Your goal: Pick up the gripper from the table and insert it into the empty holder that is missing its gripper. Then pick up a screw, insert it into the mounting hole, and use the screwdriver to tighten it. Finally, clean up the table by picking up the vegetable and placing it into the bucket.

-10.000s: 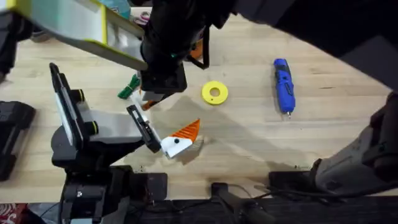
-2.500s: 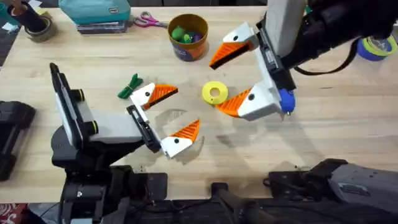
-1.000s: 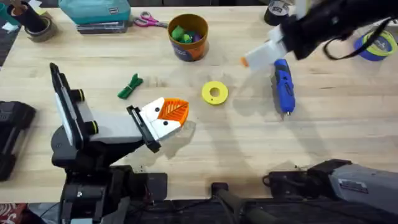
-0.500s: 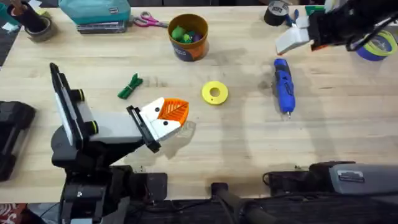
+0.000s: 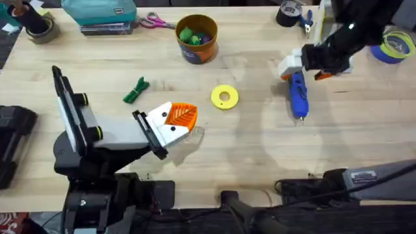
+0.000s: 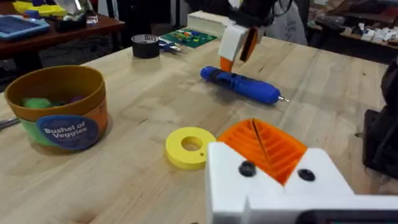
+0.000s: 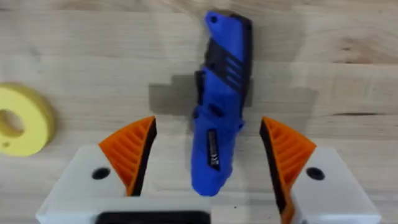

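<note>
Right now your right gripper (image 7: 208, 158) hangs spread wide over the screwdriver (image 5: 296, 90), 1 orange pad (image 7: 132, 151) on each flank of its blue body, nothing gripped. Its long axis runs between those pads, so you only need to drop and squeeze. Your left gripper (image 5: 177, 121) sits pressed together, well apart from the screwdriver, beyond the yellow disc (image 5: 224, 97).

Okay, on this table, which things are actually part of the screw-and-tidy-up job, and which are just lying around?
Job: screwdriver, green vegetable, bucket.
Lying about: yellow disc, scissors, black tape roll, teal case.
</note>
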You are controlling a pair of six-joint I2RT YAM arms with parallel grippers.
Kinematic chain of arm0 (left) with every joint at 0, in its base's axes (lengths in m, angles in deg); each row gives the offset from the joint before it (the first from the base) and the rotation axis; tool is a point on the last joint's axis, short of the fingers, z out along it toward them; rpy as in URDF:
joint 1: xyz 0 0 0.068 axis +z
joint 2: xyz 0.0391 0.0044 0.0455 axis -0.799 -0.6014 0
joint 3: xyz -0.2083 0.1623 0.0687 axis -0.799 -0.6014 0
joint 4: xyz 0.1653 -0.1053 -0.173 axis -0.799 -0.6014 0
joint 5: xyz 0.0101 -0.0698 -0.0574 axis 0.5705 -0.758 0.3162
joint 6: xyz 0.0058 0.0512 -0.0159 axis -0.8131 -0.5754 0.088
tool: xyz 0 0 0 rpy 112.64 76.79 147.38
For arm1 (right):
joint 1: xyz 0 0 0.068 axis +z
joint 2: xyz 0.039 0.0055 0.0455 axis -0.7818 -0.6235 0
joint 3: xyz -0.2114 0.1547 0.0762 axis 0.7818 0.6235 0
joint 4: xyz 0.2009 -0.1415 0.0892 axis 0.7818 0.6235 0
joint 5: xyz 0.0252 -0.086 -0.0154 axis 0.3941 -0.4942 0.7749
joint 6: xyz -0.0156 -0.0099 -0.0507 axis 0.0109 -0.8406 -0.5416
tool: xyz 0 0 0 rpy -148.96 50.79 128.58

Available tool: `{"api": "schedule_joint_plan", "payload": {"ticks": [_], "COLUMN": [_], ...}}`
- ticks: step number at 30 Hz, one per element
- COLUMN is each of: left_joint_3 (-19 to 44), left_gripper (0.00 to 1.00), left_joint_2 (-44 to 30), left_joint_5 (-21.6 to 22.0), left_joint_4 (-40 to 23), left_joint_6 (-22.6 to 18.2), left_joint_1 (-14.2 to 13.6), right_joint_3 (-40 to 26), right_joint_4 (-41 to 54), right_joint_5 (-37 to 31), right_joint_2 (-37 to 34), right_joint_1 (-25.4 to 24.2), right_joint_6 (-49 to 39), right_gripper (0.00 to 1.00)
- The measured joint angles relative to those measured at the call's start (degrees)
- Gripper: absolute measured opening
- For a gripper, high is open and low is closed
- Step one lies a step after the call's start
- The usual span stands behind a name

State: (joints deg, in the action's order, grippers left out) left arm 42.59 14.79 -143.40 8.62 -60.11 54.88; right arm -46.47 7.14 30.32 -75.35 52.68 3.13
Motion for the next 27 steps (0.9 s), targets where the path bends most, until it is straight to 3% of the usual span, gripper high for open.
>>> {"api": "schedule_joint_plan", "payload": {"ticks": [6,16,27], "left_joint_3": [0.0,0.0,0.0], "left_gripper": [0.004,0.004,0.004], "left_joint_2": [0.0,-0.01,-0.01], "left_joint_5": [0.0,0.0,0.0], "left_joint_4": [0.0,0.02,0.0], "left_joint_6": [0.0,-0.02,-0.02], "left_joint_1": [0.0,0.0,0.0], "right_joint_3": [4.0,4.28,4.28], "right_joint_4": [-7.22,-11.31,-12.42], "right_joint_5": [-4.26,-4.37,-4.15], "right_joint_2": [-0.9,-7.87,-9.66], "right_joint_1": [0.0,-0.31,-0.31], "right_joint_6": [1.63,1.65,1.85], "right_gripper": [0.996,0.996,0.996]}}
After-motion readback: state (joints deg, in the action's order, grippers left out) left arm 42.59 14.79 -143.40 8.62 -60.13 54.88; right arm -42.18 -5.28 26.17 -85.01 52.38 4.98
